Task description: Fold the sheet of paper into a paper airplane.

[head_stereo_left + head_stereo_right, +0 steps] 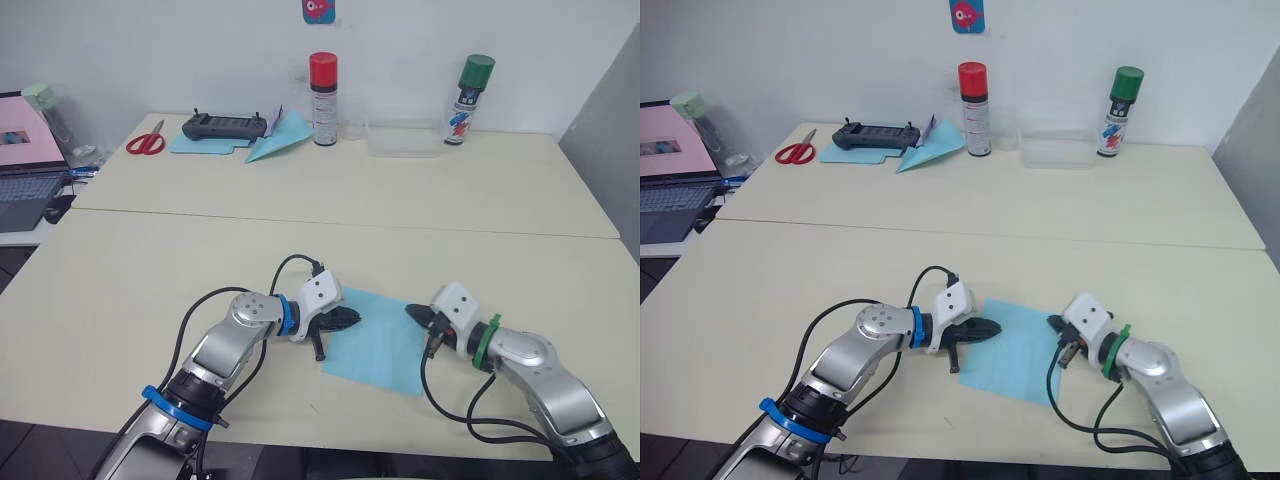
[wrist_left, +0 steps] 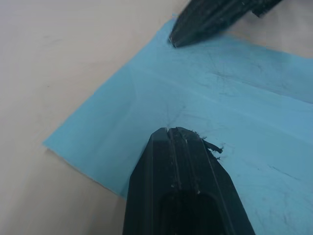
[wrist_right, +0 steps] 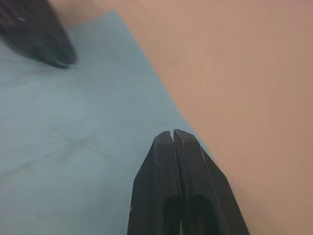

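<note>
Scissors (image 1: 146, 142), controller (image 1: 224, 126), paper dart (image 1: 280, 140), 2 spray cans (image 1: 323, 99), laptop (image 1: 28, 170)

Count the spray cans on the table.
2. Both stand upright along the table's far edge by the wall: the red-capped spray can next to the folded paper dart, the green-capped spray can to its right, beside the clear plastic box.

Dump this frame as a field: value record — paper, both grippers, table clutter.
paper: sheet of paper flat on near table, faint creases, no standing fold
left gripper: left gripper shut, tip over the sheet's left edge
right gripper: right gripper shut, tip at the sheet's right edge
gripped: nothing; contact with the sheet cannot be told
far table: scissors, black controller on a blue sheet, paper dart, red-capped spray can, green-capped spray can, clear tray
</note>
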{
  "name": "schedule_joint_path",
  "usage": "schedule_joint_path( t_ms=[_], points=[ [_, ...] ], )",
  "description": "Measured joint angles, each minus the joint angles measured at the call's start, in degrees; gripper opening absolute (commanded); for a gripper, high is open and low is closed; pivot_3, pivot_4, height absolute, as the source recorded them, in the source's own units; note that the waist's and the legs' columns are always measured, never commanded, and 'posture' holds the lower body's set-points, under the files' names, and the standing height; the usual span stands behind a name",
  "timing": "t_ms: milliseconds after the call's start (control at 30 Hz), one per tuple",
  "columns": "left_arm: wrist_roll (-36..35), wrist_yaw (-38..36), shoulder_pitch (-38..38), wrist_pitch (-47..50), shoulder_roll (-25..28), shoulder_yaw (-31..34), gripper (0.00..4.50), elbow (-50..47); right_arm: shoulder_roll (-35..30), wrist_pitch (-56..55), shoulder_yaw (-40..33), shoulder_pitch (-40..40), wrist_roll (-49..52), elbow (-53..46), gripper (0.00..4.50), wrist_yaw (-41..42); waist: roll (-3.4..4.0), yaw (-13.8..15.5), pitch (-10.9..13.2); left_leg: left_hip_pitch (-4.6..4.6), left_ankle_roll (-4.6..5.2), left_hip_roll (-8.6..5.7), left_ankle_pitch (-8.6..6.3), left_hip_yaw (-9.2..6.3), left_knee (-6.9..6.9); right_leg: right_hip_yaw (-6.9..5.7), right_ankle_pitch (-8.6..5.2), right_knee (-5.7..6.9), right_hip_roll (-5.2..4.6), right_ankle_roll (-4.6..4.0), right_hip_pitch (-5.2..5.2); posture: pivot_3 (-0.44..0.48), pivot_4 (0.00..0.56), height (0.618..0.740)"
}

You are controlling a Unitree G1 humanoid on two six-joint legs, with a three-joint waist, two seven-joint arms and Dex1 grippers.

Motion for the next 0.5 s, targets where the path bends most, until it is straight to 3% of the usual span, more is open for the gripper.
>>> schedule_joint_path(
  t_ms=[200, 300, 467, 500],
  points=[
    [0.0, -0.2, -0.3, -0.2, -0.5, 0.0, 0.0, 0.7, 1.5, 3.7, -7.5, 2.9, 4.2, -1.4, 0.22, -1.2, 0.01, 0.2, 0.0, -0.06, 0.0, -0.03, 0.0, -0.03, 0.0, 0.02, 0.0, -0.02, -0.01, 0.0, 0.0, 0.0, 0.15, 0.74],
    [0.0, -0.3, -0.4, -0.4, -0.5, 0.0, 0.0, 0.9, 3.2, 12.1, -13.2, 4.0, 12.7, -3.7, 0.97, -1.0, 0.07, 0.1, 0.0, -0.11, 0.0, -0.03, 0.0, -0.03, 0.0, 0.03, 0.01, -0.01, -0.01, 0.0, -0.06, 0.0, 0.15, 0.74],
    [0.2, -0.3, -0.6, -1.3, -1.2, -0.1, 0.0, 1.7, 5.6, 32.0, -22.6, 1.5, 30.4, -7.5, 2.77, -3.9, 0.11, 0.2, 0.0, -0.13, 0.01, -0.04, 0.0, -0.05, 0.0, 0.02, 0.0, 0.0, 0.0, -0.01, -0.05, 0.0, 0.15, 0.74],
    [0.2, -0.3, -0.6, -1.4, -1.2, -0.1, 0.0, 1.8, 5.6, 34.9, -23.4, 1.0, 32.9, -7.7, 2.77, -4.4, 0.11, 0.2, 0.0, -0.14, 0.01, -0.04, 0.0, -0.05, 0.0, 0.02, 0.0, -0.01, -0.01, -0.01, -0.06, 0.0, 0.15, 0.74]
  ],
)
